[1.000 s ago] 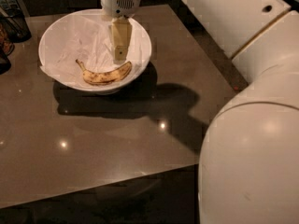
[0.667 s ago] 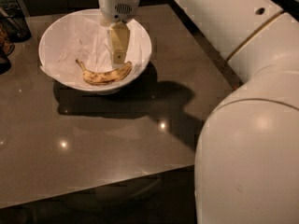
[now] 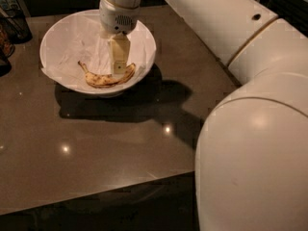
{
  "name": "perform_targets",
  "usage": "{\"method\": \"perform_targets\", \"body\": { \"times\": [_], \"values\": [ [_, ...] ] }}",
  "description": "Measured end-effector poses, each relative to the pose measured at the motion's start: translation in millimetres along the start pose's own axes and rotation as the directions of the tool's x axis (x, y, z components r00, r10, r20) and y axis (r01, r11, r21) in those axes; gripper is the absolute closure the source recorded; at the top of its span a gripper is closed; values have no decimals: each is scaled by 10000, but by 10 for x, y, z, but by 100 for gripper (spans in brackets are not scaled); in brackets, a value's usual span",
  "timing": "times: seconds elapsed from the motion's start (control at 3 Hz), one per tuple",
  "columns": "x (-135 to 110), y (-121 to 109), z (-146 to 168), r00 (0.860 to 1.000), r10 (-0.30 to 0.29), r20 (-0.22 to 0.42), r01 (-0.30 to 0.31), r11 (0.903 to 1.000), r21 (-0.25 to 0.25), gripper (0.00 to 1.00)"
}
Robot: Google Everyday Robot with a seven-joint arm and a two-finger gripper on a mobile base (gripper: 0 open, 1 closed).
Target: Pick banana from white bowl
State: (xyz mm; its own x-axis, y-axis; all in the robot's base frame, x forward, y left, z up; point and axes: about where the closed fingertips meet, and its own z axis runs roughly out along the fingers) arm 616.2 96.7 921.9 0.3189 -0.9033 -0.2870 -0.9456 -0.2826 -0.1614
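Right, a dark brown bench (image 3: 120, 153), polished enough to show two small bright glints near its middle. The room around it is dim, and past the near edge everything goes almost black.

The white bowl (image 3: 53, 37) sits toward the far left corner, lined with crinkled paper (image 3: 82, 47). Its shadow spills across the bench on its near side, joined with the arm's shadow. The banana (image 3: 98, 80) lies inside the bowl on the side closest to the near edge. It is curved and speckled brown, with its stem pointing toward the left edge.

The gripper (image 3: 119, 70) hangs straight down into the bowl, its tip right at the banana's right half. Touching or just above, I cannot tell, but the gripper is spread.

The big white arm (image 3: 250, 129) fills the right edge and the near right corner. Some dark clutter (image 3: 14, 25) stands at the far left edge, just beside the bowl. The widest stretch of bare bench runs from the middle to the near left corner.
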Motion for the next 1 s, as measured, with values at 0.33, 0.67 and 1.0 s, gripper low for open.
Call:
{"method": "perform_targets", "body": {
  "times": [0.33, 0.67, 1.0],
  "values": [
    [25, 10, 101, 9999, -52, 135, 54, 9998, -171, 15],
    [41, 9, 186, 9995, -109, 302, 117, 9995, -276, 19],
    [49, -8, 259, 9988, -169, 462, 186, 9992, -365, 25]
  ]
}}
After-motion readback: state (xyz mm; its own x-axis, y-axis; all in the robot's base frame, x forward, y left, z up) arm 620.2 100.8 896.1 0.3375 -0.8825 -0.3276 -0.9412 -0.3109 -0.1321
